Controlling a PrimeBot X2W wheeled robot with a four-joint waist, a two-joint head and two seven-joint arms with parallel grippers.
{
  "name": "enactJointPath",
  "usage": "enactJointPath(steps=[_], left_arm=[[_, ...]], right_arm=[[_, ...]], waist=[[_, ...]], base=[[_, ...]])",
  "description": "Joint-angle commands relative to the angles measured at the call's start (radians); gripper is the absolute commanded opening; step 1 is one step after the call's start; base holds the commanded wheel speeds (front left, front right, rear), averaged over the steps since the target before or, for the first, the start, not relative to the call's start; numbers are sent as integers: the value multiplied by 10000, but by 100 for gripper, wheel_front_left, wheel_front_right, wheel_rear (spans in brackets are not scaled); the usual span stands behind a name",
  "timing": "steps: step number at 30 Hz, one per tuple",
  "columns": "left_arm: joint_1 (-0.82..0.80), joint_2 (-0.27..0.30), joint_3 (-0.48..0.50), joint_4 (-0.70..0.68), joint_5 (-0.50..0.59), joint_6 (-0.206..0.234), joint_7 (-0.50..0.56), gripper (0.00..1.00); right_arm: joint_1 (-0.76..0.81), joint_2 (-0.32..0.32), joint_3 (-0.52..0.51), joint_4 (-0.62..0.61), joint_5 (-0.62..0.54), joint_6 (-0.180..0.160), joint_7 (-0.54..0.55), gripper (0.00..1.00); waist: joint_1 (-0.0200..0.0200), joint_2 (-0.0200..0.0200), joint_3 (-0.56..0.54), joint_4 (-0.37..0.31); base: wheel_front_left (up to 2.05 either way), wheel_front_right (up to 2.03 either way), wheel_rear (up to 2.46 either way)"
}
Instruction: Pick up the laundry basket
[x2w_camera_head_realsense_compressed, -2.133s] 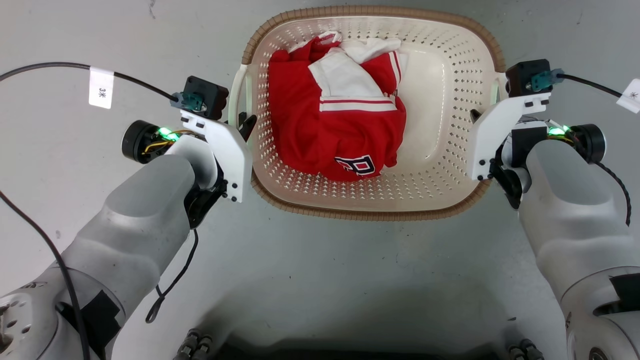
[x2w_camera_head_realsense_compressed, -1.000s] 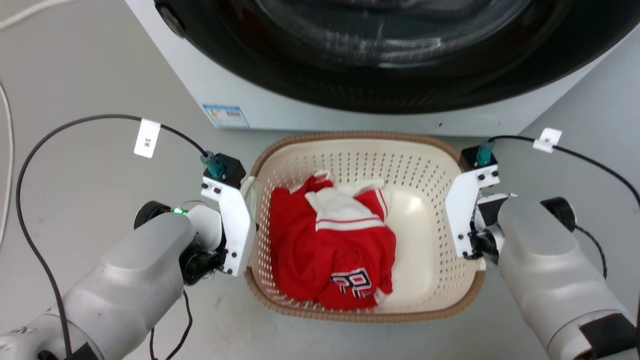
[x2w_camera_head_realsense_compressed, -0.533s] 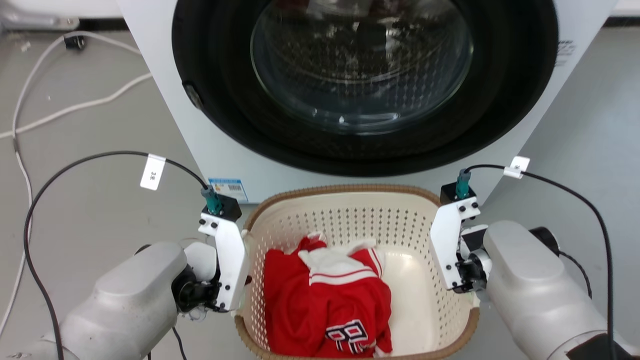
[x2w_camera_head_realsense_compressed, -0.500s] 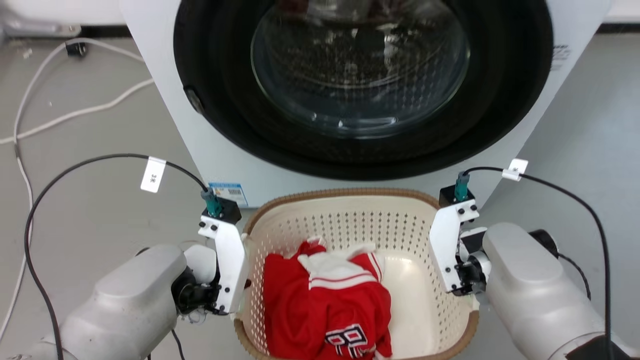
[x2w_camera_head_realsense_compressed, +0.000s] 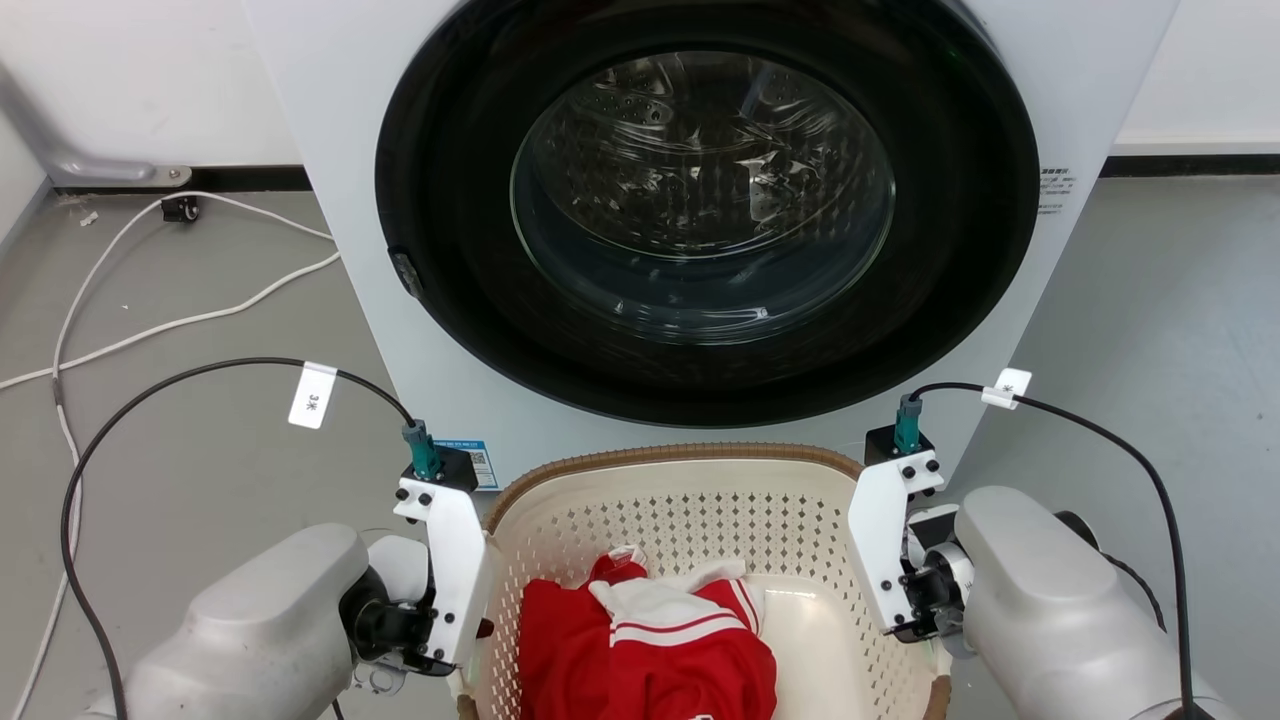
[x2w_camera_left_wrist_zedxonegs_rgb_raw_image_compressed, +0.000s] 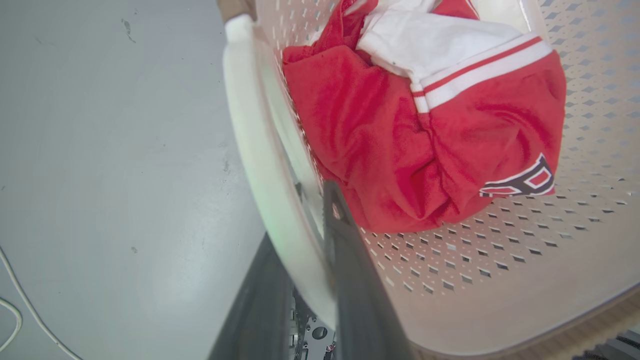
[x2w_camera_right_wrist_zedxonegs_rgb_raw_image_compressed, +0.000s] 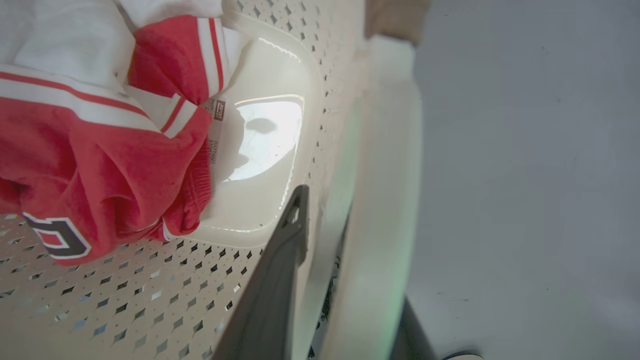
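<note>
In the head view, the laundry basket (x2w_camera_head_realsense_compressed: 690, 520) sits at the bottom edge, directly in front of the washing machine (x2w_camera_head_realsense_compressed: 700, 220), whose round door is closed. The basket's far rim lies close under the machine's front. A red and white garment (x2w_camera_head_realsense_compressed: 650, 650) fills the basket's left half. White cables (x2w_camera_head_realsense_compressed: 150, 330) trail over the floor (x2w_camera_head_realsense_compressed: 1180, 300) at the left, well apart from the basket. Your left gripper (x2w_camera_head_realsense_compressed: 478, 628) and right gripper (x2w_camera_head_realsense_compressed: 915, 622) flank the basket at its two sides.

In the left wrist view, the left gripper (x2w_camera_left_wrist_zedxonegs_rgb_raw_image_compressed: 300, 220) is clenched on the left handle (x2w_camera_left_wrist_zedxonegs_rgb_raw_image_compressed: 255, 150), one dark finger inside the handle gap and the other beneath it.

In the right wrist view, the right gripper (x2w_camera_right_wrist_zedxonegs_rgb_raw_image_compressed: 350, 240) is likewise clamped on the right handle (x2w_camera_right_wrist_zedxonegs_rgb_raw_image_compressed: 385, 150).

Two seconds ago the head camera looked straight down on the basket. It has since tilted up, bringing the machine into view. Both grippers have kept their places at the handles.
</note>
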Motion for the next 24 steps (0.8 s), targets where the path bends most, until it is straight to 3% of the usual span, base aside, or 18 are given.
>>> enactJointPath(steps=[1, 24], left_arm=[[112, -85, -16, -12, 42, -102, 136, 0], [232, -156, -18, 20, 15, -104, 362, 0]], right_arm=[[88, 64, 181, -74, 64, 132, 0, 0], [-209, 69, 766, 292, 631, 133, -252, 0]], waist=[[2, 0, -38, 1], [2, 0, -48, -11]], base=[[0, 0, 0], [0, 0, 0]])
